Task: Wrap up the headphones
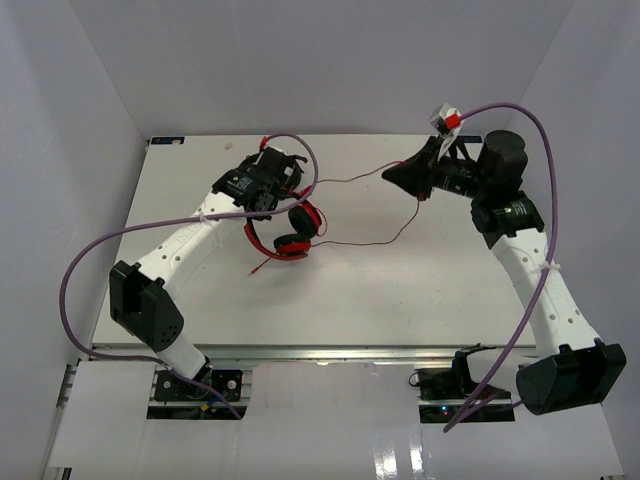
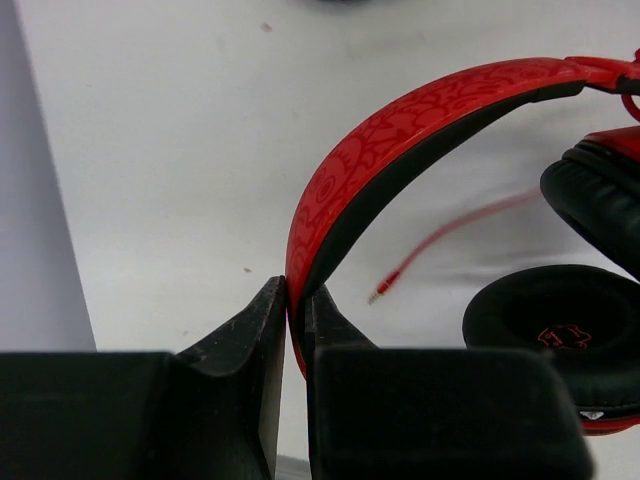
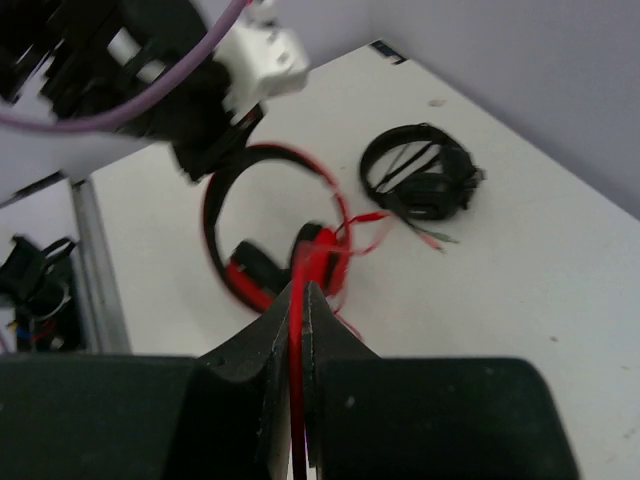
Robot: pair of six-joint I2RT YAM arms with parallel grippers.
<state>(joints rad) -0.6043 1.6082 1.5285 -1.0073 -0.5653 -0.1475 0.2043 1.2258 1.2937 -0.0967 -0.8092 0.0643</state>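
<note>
From the top camera I see the red headphones [image 1: 292, 245] left of the middle of the table [image 1: 400, 300]. My left gripper [image 1: 272, 203] sits right on top of them. A thin red cable [image 1: 370, 240] runs from them across to my right gripper [image 1: 392, 176] in the upper right. In the left wrist camera, at the bottom middle, the left gripper [image 2: 296, 300] is clamped on the red headband [image 2: 400, 130]. The black ear pads [image 2: 560, 310] are at the right edge, and the plug [image 2: 378, 296] shows between. In the right wrist camera, the right gripper [image 3: 298, 300] is pinched tight on the cable [image 3: 297, 345]. The headphones [image 3: 318, 262] lie in the middle, and a pair of black headphones [image 3: 420, 180] lies up and right of them.
</note>
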